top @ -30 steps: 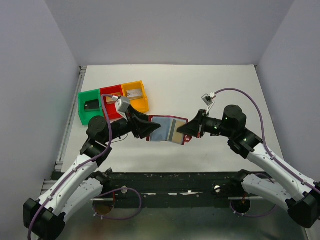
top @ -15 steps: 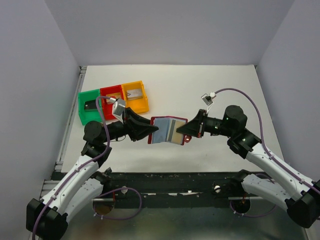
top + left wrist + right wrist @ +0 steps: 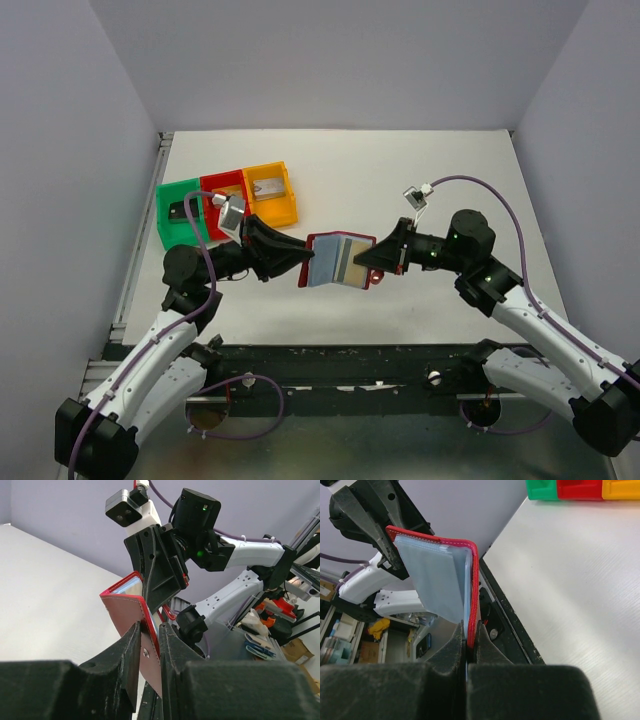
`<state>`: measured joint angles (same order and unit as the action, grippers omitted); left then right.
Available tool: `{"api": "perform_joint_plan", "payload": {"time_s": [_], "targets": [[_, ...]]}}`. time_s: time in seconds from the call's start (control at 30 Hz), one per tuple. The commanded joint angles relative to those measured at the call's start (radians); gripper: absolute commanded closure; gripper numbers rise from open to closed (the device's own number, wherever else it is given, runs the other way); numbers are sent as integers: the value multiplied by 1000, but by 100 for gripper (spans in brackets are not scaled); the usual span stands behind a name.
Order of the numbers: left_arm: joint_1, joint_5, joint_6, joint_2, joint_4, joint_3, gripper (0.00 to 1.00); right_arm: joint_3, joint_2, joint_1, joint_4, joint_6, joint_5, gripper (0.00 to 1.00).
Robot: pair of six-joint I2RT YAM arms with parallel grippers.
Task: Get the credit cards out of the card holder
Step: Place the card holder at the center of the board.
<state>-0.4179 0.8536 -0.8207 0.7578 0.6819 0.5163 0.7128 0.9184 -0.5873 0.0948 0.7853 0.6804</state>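
Dark red card holder (image 3: 338,261) hangs half-open above the table (image 3: 420,170), left fingers (image 3: 126,652) closing on its 9 o'clock flap, right fingers (image 3: 456,645) pinched tight on its 3 o'clock flap.

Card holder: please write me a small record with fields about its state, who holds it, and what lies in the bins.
card holder: open, blue lining facing the top camera
held by: right gripper on its right edge, left gripper closing on its left edge
inside: tan card in a pocket
green bin: dark card
orange bin: light grey card
red bin: contents mostly hidden
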Motion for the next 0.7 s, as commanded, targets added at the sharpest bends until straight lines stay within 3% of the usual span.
{"api": "perform_joint_plan", "payload": {"time_s": [0.0, 0.23, 0.37, 0.47, 0.57, 0.67], "targets": [[8, 44, -6, 23, 36, 2, 77, -4, 8, 6, 49, 2, 47, 99], [8, 55, 0, 38, 28, 10, 83, 1, 13, 6, 63, -1, 74, 100], [8, 50, 0, 38, 22, 8, 64, 0, 8, 6, 57, -9, 70, 100], [8, 47, -5, 37, 24, 11, 45, 0, 10, 6, 43, -15, 61, 100], [8, 48, -9, 37, 22, 14, 39, 8, 10, 6, 19, -29, 47, 100], [8, 56, -12, 46, 27, 17, 42, 14, 8, 4, 14, -32, 45, 100]]}}
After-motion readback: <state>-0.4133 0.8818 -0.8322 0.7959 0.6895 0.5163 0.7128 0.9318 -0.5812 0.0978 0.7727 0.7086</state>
